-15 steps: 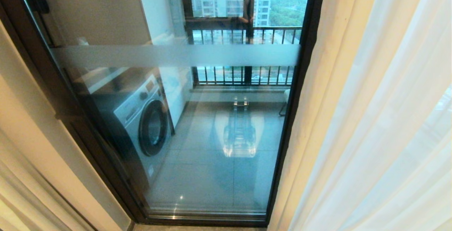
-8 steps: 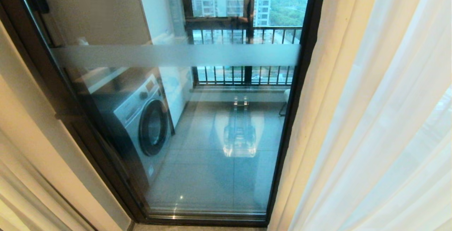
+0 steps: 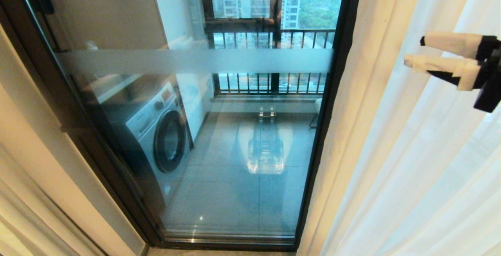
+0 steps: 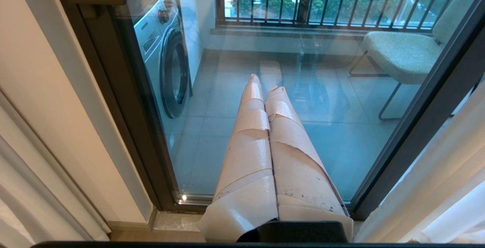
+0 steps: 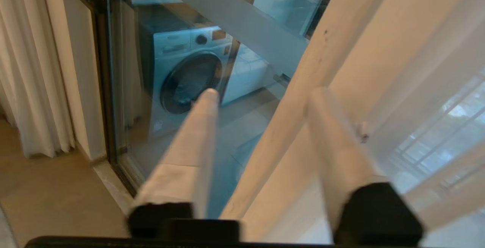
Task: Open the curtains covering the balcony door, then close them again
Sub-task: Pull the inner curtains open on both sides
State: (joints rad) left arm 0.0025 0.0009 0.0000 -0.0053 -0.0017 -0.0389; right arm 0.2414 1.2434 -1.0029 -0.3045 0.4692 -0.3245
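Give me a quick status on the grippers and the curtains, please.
Right gripper open, raised beside the right-hand curtains, not gripping. Left gripper shut, idle, low before the balcony door. Door glass uncovered, curtains gathered at both sides. Nothing in the way.

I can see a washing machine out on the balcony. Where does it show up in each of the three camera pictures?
Head view: washing machine at lower left, behind the glass of the balcony door.
Left wrist view: washing machine at upper left, behind the same glass.
Right wrist view: washing machine left of centre.
Shared landmark: its round dark door.

Right hand (image 3: 413, 50) before curtains (image 3: 391, 138)
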